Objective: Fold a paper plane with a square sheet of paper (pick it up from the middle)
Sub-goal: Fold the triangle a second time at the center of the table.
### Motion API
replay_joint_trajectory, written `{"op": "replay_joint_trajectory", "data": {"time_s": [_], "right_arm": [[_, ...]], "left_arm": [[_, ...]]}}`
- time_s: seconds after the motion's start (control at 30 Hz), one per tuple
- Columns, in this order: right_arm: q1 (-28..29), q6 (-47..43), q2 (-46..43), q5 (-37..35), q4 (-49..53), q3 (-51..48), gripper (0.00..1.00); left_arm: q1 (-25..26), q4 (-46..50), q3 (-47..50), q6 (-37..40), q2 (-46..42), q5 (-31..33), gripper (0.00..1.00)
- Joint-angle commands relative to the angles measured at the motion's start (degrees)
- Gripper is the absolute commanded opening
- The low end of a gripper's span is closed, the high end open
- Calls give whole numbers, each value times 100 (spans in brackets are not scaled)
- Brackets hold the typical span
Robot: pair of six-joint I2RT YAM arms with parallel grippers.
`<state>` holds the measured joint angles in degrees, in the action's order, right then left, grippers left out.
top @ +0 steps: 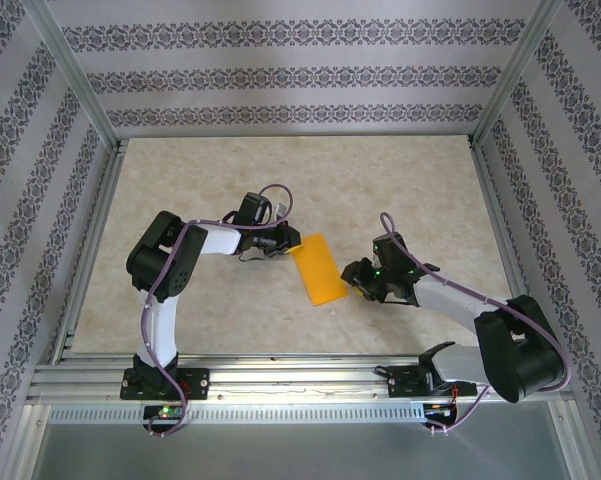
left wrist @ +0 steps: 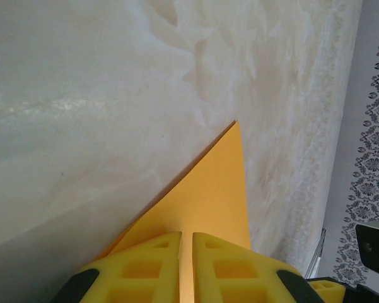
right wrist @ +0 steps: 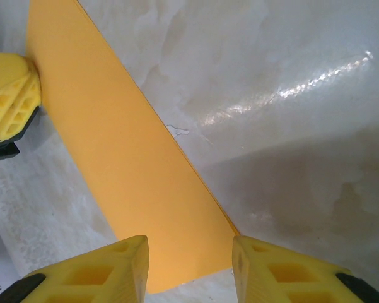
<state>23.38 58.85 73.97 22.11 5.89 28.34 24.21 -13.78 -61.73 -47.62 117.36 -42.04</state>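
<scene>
Left gripper (left wrist: 186, 238) clamped on the far end of the square sheet of paper (top: 318, 268); right gripper (right wrist: 189, 246) jaws apart, straddling its near end. Sheet sits mid-table (top: 410, 190), apparently folded to a half-width strip. Nose and wing folds not yet done, I'd say.

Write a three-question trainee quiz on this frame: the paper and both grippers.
1. True or false: the left gripper is shut on the paper.
2. The right gripper is: A) shut on the paper; B) open, straddling the paper's end; C) shut, far from the paper.
3. Fill in: from above, the paper looks like a long ____.
Key: 1 true; 2 B; 3 rectangle.
</scene>
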Motion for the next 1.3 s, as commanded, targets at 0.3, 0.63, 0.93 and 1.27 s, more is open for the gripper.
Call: {"op": "replay_joint_trajectory", "data": {"time_s": [0.3, 0.63, 0.93, 1.27], "right_arm": [[-17, -18, 492, 356, -167, -12, 40], [26, 46, 472, 567, -410, 23, 39], [-52, -271, 614, 898, -613, 204, 40], [-241, -677, 1249, 1586, -960, 609, 40]], "left_arm": [[-91, 552, 50, 42, 59, -59, 12], [-92, 568, 37, 51, 72, -75, 12], [-82, 634, -168, 242, 229, -443, 12], [-70, 866, -402, 534, 314, -643, 12]]}}
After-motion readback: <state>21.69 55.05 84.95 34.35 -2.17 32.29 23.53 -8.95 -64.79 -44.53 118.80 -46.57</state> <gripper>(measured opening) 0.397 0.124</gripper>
